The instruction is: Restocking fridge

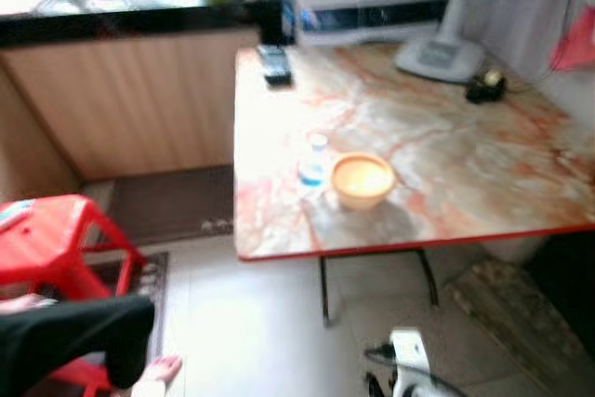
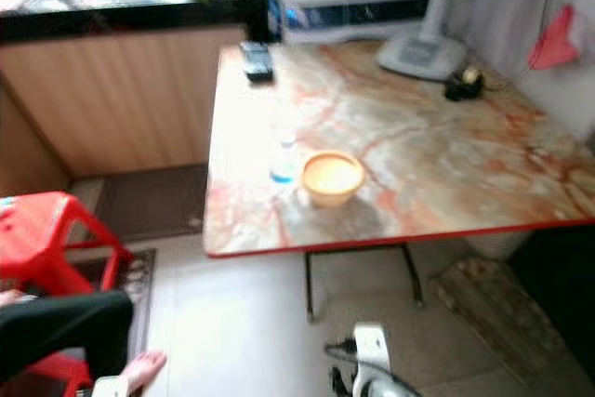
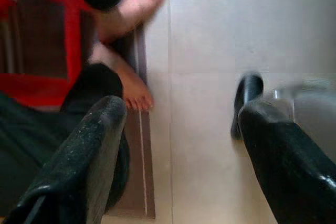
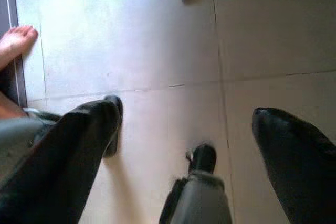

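Marble-patterned table (image 1: 446,165): yellow round bowl (image 1: 362,179), small bottle (image 1: 314,161) at its 9 o'clock.
Left gripper (image 3: 178,145): fingers wide apart, empty, above tiled floor (image 3: 210,35).
Right gripper (image 4: 184,145): likewise spread, empty.

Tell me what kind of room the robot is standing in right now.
Most likely a home kitchen or dining corner. A marble-patterned table holds a yellow bowl and a small water bottle, a dark countertop runs over wooden cabinets behind it, and a red plastic stool stands on the tiled floor.
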Tool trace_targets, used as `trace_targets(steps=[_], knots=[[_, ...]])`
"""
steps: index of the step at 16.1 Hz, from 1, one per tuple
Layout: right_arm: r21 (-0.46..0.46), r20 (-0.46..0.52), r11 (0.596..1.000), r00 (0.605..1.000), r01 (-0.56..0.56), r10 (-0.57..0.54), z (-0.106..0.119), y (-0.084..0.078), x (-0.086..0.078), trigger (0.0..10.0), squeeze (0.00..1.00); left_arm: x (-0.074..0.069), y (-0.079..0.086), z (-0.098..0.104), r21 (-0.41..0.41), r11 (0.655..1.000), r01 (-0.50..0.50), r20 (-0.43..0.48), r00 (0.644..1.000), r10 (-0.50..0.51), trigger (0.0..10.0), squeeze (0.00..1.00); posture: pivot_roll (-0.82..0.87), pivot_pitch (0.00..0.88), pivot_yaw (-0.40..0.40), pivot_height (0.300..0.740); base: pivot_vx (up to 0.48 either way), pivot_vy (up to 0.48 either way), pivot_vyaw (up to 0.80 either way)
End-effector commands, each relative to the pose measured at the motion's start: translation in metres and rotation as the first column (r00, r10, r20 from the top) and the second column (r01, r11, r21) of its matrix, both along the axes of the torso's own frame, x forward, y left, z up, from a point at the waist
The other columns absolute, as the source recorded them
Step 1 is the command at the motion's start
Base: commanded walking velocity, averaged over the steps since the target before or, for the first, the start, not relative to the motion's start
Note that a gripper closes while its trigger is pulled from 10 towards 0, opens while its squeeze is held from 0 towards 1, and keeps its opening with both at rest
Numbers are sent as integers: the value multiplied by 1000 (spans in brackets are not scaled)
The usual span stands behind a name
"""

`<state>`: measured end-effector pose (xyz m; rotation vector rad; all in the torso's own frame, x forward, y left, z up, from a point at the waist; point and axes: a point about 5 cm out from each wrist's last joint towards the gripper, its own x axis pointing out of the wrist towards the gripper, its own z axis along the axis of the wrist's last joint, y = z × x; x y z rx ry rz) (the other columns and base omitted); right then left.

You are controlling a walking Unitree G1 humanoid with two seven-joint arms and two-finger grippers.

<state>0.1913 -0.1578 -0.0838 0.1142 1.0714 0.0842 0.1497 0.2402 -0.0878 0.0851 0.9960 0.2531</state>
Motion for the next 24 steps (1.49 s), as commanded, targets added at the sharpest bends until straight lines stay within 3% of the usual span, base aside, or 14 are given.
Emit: trace_targets(steps=[1,2,3,4,6,11,12,13,14,15,17,20,22,24], knots=[[-6,-20,999,999,38,-38,-5,-8,-12,10000,0,-4,1,0,24,999,-25,35,999,24,10000,0,55,0,8,740,0,0,0],[-5,-22,999,999,41,-41,-7,-8,-15,10000,0,-6,1,0,25,999,-44,51,998,43,10000,0,57,0,8,740,0,0,0],[-4,-25,999,999,43,-43,-9,-8,-21,10000,0,4,9,8,51,996,-69,146,987,61,10000,0,55,0,8,740,0,0,0],[-5,-32,999,998,45,-45,-11,-8,-26,10000,0,42,27,37,113,990,-86,332,942,44,10000,0,55,0,6,740,0,0,0],[-10,-52,999,997,48,-49,-16,-9,-38,10000,0,66,31,64,159,984,-84,513,858,-9,10000,0,66,0,1,740,0,0,0],[-19,-65,999,997,46,-47,-21,-8,-54,10000,0,85,23,107,282,959,-12,709,676,-200,10000,0,51,0,13,740,0,0,0],[-14,-64,998,996,60,-61,-23,-7,-58,10000,0,87,23,127,271,962,-37,771,606,-194,10000,0,50,0,11,740,0,0,0],[-12,-63,998,996,65,-65,-23,-6,-59,10000,0,91,23,141,267,963,-42,805,559,-199,10000,0,62,0,6,740,0,0,0],[-11,-60,997,996,70,-70,-23,-4,-60,10000,0,101,20,168,284,959,-19,843,481,-240,10000,0,85,0,-2,740,0,0,0],[-12,-59,997,996,71,-71,-24,-4,-61,10000,0,106,17,178,300,954,-4,853,450,-266,10000,0,104,0,-7,740,0,0,0],[-15,-57,998,997,57,-58,-24,-1,-62,10000,0,116,-3,217,320,946,46,891,325,-317,10000,0,131,0,-27,740,0,0,0],[-22,-47,999,998,37,-38,-24,-3,-63,10000,0,116,-29,228,238,964,123,915,306,-265,10000,0,174,0,-53,740,0,0,0],[-51,-37,997,998,57,-58,-23,-14,-63,10000,0,116,-54,229,213,958,193,915,304,-264,10000,0,187,0,-46,740,0,0,0],[-54,-28,993,994,104,-105,-23,-21,-65,10000,0,119,-58,229,220,950,220,905,317,-283,10000,0,142,0,-49,740,0,-122,0]])
